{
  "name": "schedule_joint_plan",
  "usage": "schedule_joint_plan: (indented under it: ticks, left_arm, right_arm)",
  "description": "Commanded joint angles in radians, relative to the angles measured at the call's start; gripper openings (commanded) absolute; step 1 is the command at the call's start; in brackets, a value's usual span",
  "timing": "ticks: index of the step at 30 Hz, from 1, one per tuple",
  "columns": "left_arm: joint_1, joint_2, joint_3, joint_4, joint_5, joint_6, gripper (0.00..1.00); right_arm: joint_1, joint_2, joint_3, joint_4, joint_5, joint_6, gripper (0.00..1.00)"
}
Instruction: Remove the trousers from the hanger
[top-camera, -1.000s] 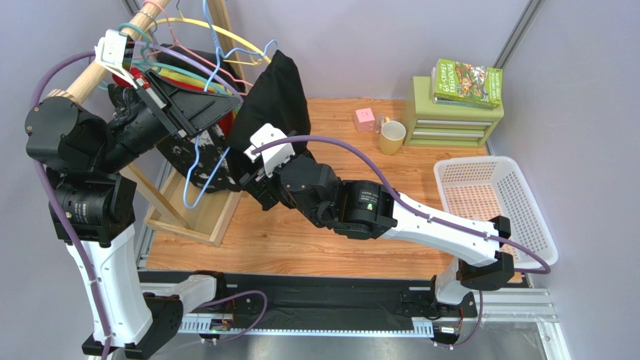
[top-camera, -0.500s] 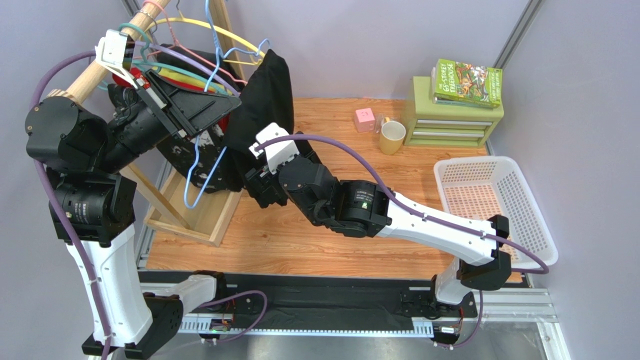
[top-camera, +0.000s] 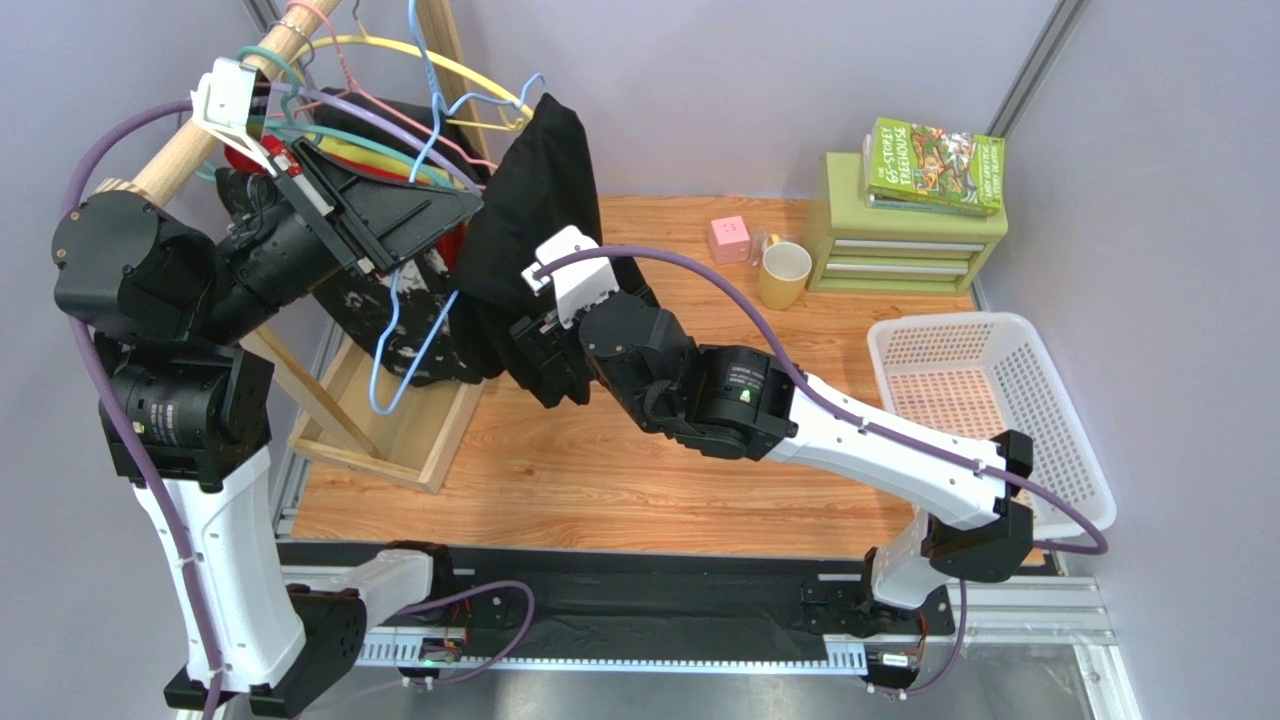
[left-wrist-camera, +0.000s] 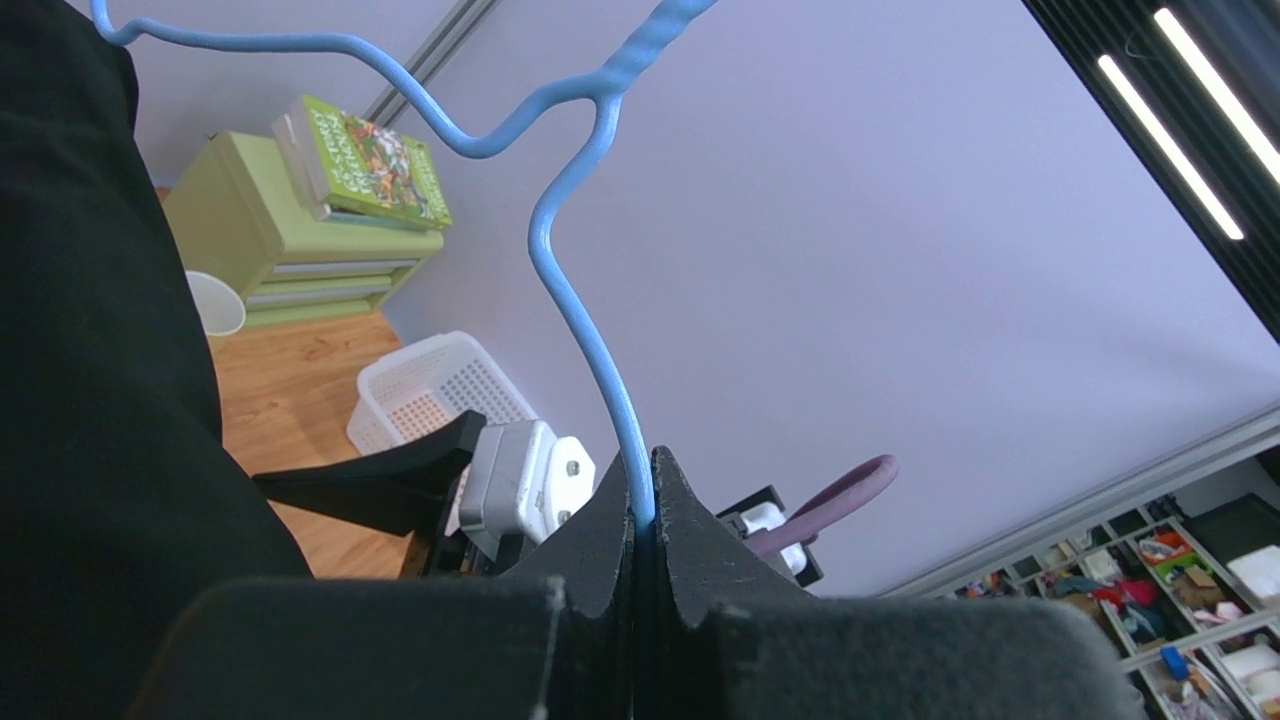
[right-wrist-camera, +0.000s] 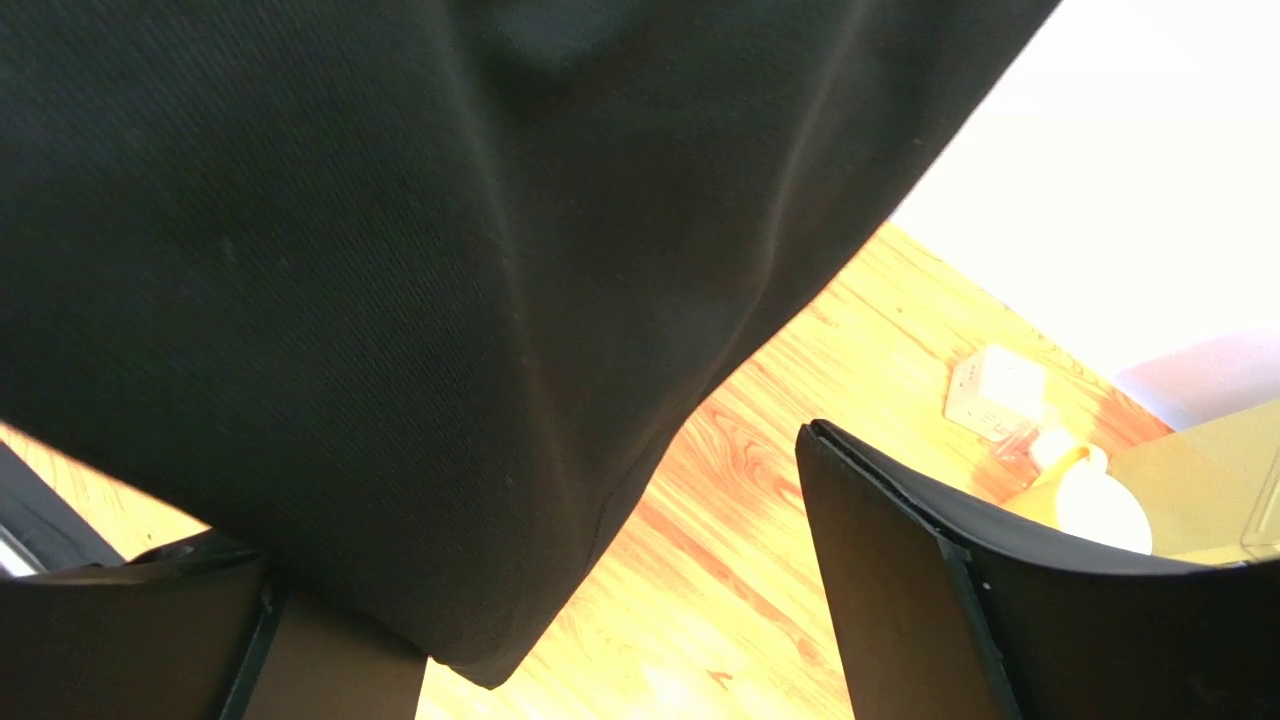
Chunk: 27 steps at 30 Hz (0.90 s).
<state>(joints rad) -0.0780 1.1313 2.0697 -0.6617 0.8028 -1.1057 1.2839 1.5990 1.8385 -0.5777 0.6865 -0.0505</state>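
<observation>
Swung toward 2 o'clock over the last second with the right claw (right-wrist-camera: 519, 510), wrist now tucked up under the trousers (top-camera: 529, 210), hem now lying over that claw in the overhead view. Spread wide: one finger (right-wrist-camera: 135, 638) at 7 o'clock of the right wrist view, the other at 4 o'clock, black cloth hanging down between them and across the inner edge of the 7 o'clock one. Contact between cloth and pads: cannot tell.

Hanging at 11 o'clock of the desk (top-camera: 601, 480), those trousers, just beside the wooden rack (top-camera: 383, 443). Long axis from 1 o'clock at the top fold down to 7 o'clock at the hem, seen from overhead. Top fold up by the hanger (left-wrist-camera: 607, 117), hem low by the right wrist.

Pressed together on the hanger's thin blue wire with the left claw (left-wrist-camera: 646, 510), no gap between the fingertips. From that pinch, wire running up toward 12 o'clock in the left wrist view, then kinking off toward 10 o'clock above the cloth. Overhead, a long blue loop dangling toward 7 o'clock below the left claw, in front of the rack.

Well apart at 3 o'clock of the desk: white basket (top-camera: 1052, 420). At 1 o'clock: mug (top-camera: 784, 275), pink block (top-camera: 729, 237), green drawers (top-camera: 902, 248) with book (top-camera: 932, 162) on top.
</observation>
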Motion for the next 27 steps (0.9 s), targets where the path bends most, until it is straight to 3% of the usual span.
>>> schedule_joint_plan:
  ticks: [1, 9, 12, 15, 17, 20, 21, 23, 27]
  left_arm:
    - [0.001, -0.013, 0.044, 0.120, 0.012, 0.021, 0.00]
    - [0.001, -0.013, 0.041, 0.116, 0.016, 0.020, 0.00]
    - [0.001, -0.013, 0.043, 0.113, 0.016, 0.017, 0.00]
    - [0.001, -0.011, 0.044, 0.108, 0.018, 0.012, 0.00]
    - [0.001, -0.010, 0.052, 0.102, 0.015, 0.010, 0.00]
    - [0.001, -0.005, 0.059, 0.080, 0.006, 0.015, 0.00]
    - [0.001, -0.002, 0.064, 0.076, 0.006, 0.018, 0.00]
    - [0.003, 0.002, 0.075, 0.051, 0.000, 0.030, 0.00]
    - [0.001, 0.008, 0.095, -0.007, -0.022, 0.072, 0.00]
  right_arm:
    - [-0.020, -0.070, -0.024, 0.027, 0.001, -0.015, 0.86]
    - [-0.037, -0.082, -0.027, 0.033, -0.044, -0.117, 0.88]
    - [-0.055, -0.077, -0.019, 0.032, -0.038, -0.109, 0.83]
    - [-0.070, -0.079, -0.005, 0.035, -0.054, -0.089, 0.72]
    - [-0.075, -0.080, 0.001, 0.038, -0.056, -0.087, 0.57]
    - [-0.089, -0.089, 0.007, 0.035, -0.059, -0.075, 0.32]
    - [-0.098, -0.091, 0.010, 0.032, -0.067, -0.071, 0.16]
    - [-0.106, -0.094, 0.034, 0.012, -0.108, -0.054, 0.00]
    - [-0.107, -0.093, 0.077, -0.046, -0.166, -0.045, 0.00]
